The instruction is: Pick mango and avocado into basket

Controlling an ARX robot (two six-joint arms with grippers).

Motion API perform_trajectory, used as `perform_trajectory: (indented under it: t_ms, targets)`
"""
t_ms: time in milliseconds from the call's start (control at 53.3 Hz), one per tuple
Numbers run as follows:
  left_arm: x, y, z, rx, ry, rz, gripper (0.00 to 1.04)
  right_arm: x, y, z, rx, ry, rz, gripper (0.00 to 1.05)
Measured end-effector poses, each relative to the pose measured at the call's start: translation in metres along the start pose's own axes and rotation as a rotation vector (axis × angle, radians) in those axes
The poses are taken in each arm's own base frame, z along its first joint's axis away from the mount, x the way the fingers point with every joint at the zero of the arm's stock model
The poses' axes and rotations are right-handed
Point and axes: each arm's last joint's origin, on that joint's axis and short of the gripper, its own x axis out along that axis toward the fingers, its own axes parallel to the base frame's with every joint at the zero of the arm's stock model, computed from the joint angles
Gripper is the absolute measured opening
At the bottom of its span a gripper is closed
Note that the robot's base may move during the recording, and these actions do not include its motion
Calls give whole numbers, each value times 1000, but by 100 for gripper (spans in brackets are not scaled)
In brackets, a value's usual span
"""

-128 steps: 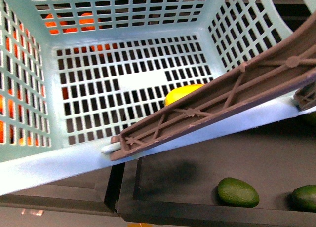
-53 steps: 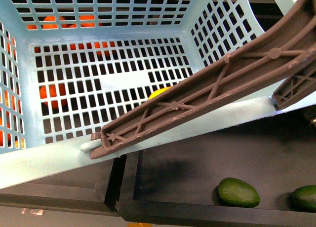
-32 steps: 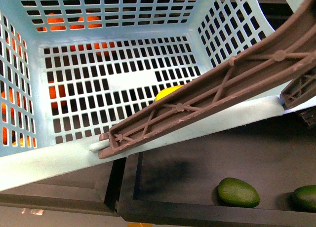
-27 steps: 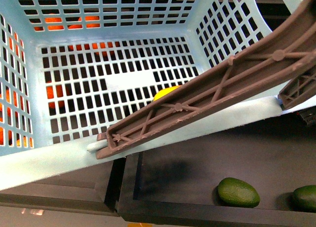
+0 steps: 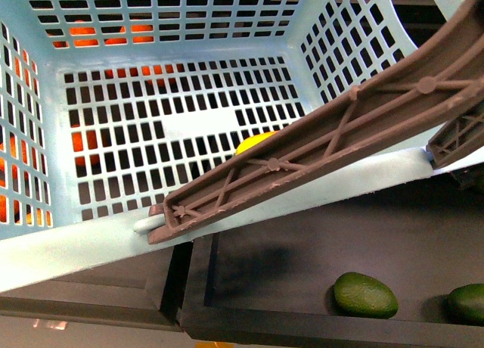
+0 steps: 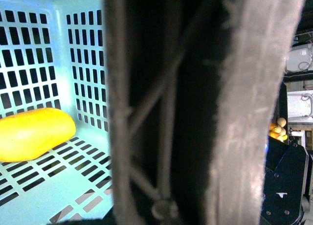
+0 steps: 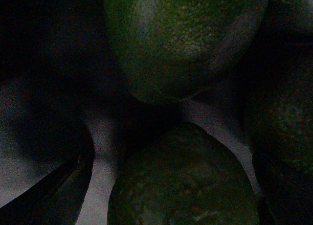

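The left claw is not seen in any view, so its opening cannot be told; the left wrist view is largely filled by the blurred brown handle [image 6: 195,107], pressed close to the lens. The opening of the right claw cannot be told either. The right wrist view is very dim, and the dark shapes at its edges are possibly the fingers [image 7: 44,191]. Between them two green fruits [image 7: 181,39] with pebbled skin are seen at very close range, both cut off.

The mango [image 6: 34,133] is lying on the slotted floor of the basket [image 5: 45,250], toward its near right corner. From the front it is mostly hidden by the handle, and only a yellow sliver is shown. A pale rounded peg of the basket rim is seen at the handle's left end. Oranges [image 5: 83,140] are glimpsed through the slots.

The avocado [image 5: 366,294] is lying outside the basket in a black tray [image 5: 302,242] at near right. A second avocado [image 5: 466,302] is cut off by the right edge.

A white mark on a black box [image 6: 281,194] is too small to read.
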Motion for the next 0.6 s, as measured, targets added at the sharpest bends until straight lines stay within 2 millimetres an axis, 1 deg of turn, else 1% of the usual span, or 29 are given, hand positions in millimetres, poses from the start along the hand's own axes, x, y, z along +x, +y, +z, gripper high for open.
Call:
perform_trajectory:
  t_ms: [131, 169, 225, 282, 319, 394, 601]
  targets:
    - [0, 0, 0, 0, 1, -1, 13, 0, -1, 1, 5, 3, -8, 96]
    - [0, 0, 0, 0, 1, -1, 13, 0, 0, 0, 9, 4, -9, 95]
    - [0, 0, 0, 0, 1, 0, 13, 1, 2, -3, 11, 11, -7, 87]
    - [0, 0, 0, 0, 0, 0, 13, 1, 4, -4, 13, 15, -6, 82]
    - [0, 0, 0, 0, 0, 0, 13, 1, 6, -6, 14, 20, -3, 75]
    - [0, 0, 0, 0, 0, 0, 13, -1, 8, -8, 18, 26, -3, 66]
    - [0, 0, 0, 0, 0, 0, 13, -7, 12, -13, 38, 36, -1, 64]
